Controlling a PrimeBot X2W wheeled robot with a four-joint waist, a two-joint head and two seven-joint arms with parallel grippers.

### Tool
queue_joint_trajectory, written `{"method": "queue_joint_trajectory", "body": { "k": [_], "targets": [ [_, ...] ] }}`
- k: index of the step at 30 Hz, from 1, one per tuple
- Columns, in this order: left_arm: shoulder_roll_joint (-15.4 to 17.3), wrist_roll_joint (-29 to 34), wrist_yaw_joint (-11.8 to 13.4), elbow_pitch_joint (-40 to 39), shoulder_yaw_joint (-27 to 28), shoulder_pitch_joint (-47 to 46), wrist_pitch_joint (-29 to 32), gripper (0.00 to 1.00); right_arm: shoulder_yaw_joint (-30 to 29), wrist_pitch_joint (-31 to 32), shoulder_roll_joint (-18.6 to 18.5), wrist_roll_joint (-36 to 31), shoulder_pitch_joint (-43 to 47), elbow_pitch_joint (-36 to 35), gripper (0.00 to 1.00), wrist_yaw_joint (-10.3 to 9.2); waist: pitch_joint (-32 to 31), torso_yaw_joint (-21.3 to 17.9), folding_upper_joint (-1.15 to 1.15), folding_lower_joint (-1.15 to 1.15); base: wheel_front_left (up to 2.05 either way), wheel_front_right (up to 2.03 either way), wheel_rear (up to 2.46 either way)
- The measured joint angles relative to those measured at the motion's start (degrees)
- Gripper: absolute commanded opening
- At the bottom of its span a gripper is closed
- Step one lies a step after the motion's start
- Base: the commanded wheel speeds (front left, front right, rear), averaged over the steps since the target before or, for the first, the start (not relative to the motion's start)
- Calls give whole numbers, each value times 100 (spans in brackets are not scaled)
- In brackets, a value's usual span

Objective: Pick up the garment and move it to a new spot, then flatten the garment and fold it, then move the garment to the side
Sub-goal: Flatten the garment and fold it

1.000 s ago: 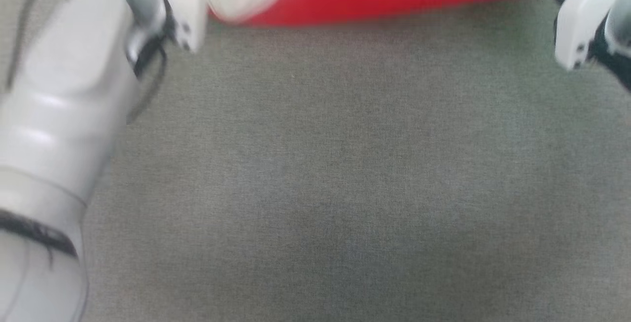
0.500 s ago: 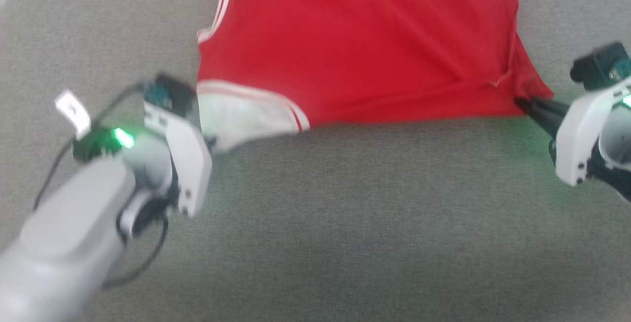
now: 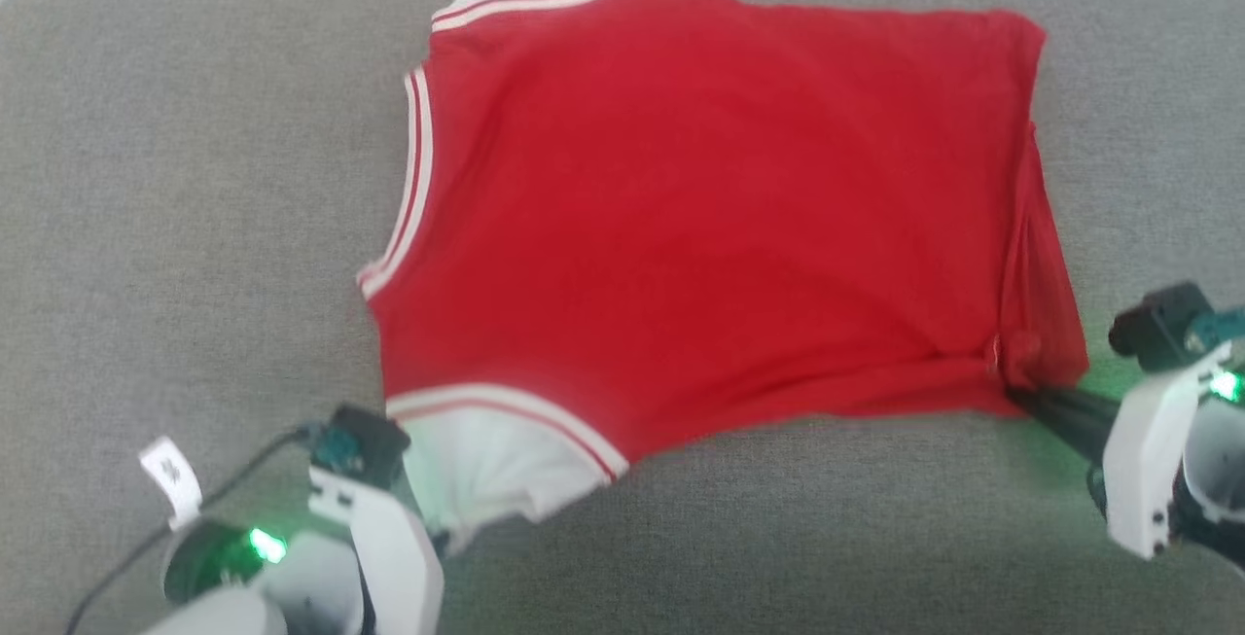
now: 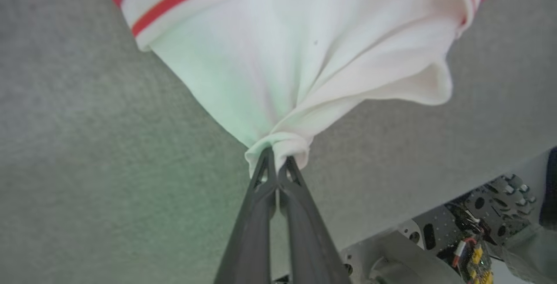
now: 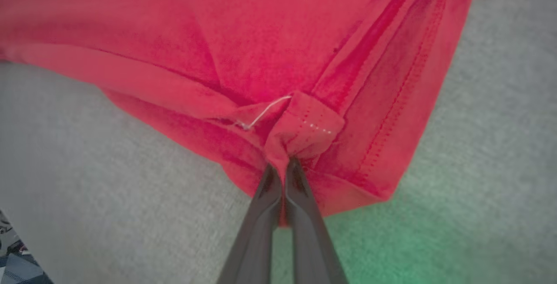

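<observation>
Our left end effector (image 4: pixel 276 162) is pinched fully together on the bunched tip of a white sleeve (image 4: pixel 304 53). Our right end effector (image 5: pixel 280 168) is clamped just as tight on a gathered red hem corner (image 5: pixel 304 129). Between the two grips the shirt (image 3: pixel 700 217) lies mostly spread, plain red side up, on the grey fabric surface (image 3: pixel 175 178), its near edge drawn from one grip to the other.

We judge this to be the flattening step. To do it well, we should draw both grips apart evenly and low, just enough to take out the creases that run toward the right corner, without lifting the body of the shirt off the surface. The fabric looks thin, so a hard tug could drag or skew the whole shirt. The sleeve should be laid flat, not left bunched, before we let go.
</observation>
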Motion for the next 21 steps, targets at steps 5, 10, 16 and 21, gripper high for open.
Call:
{"method": "queue_joint_trajectory", "body": {
  "k": [5, 10, 16, 21],
  "targets": [
    [140, -81, 278, -298, -109, 518, 15, 0, 12, 79, -241, 104, 495, -447, 0, -3, -49, 4, 0, 0, 0, 0, 0],
    [276, -200, 424, -459, -158, 810, 64, 0, 18, 163, -393, 218, 938, -787, 0, -2, -118, 6, 0, 0, 0, 0, 0],
    [528, -154, 482, -662, -15, 817, -4, 0, -203, 89, -421, 358, 1284, -973, 0, -2, -196, -47, 0, 0, 0, 0, 0],
    [881, 176, 464, -905, 188, 472, -107, 0, -591, -1, -430, 310, 1341, -1003, 0, 0, -238, -125, 0, 0, 0, 0, 0]
  ]
}}
